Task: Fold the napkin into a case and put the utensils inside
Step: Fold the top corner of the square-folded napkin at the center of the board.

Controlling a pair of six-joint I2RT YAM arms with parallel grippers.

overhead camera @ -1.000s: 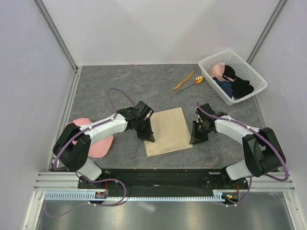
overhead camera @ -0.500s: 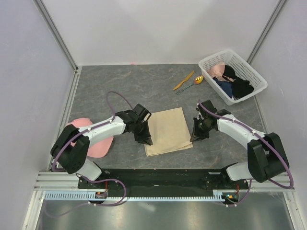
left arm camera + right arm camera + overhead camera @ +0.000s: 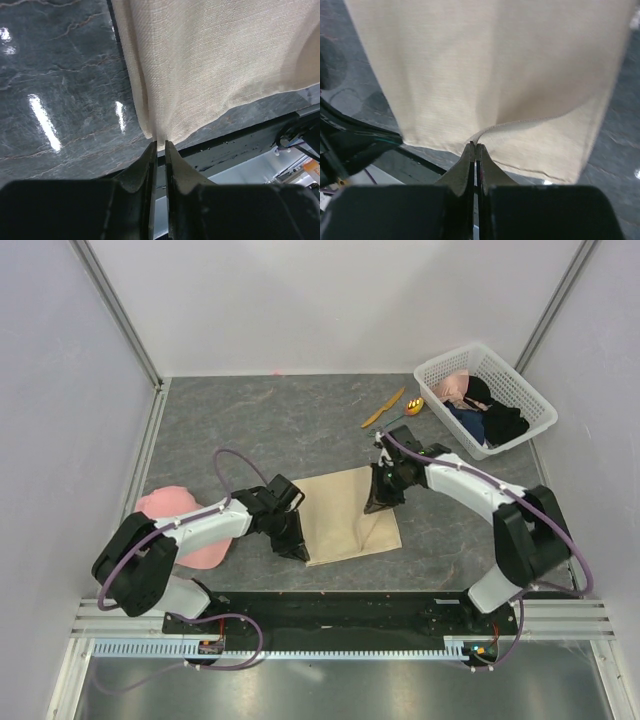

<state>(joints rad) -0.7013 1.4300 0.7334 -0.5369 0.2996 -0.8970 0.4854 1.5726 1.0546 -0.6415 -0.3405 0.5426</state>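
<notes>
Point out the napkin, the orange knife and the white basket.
napkin [image 3: 335, 518]: top view, its flat middle.
orange knife [image 3: 383, 408]: top view, middle of its length.
white basket [image 3: 520, 377]: top view, right rim.

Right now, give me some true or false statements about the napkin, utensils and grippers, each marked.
1. The right gripper pinches an edge of the napkin. True.
2. The knife and spoon lie on the bare table near the basket. True.
3. The left gripper is open, clear of the napkin. False: the left gripper is closed on the napkin's near left corner.
4. The basket is empty. False: it holds clothes.
</notes>
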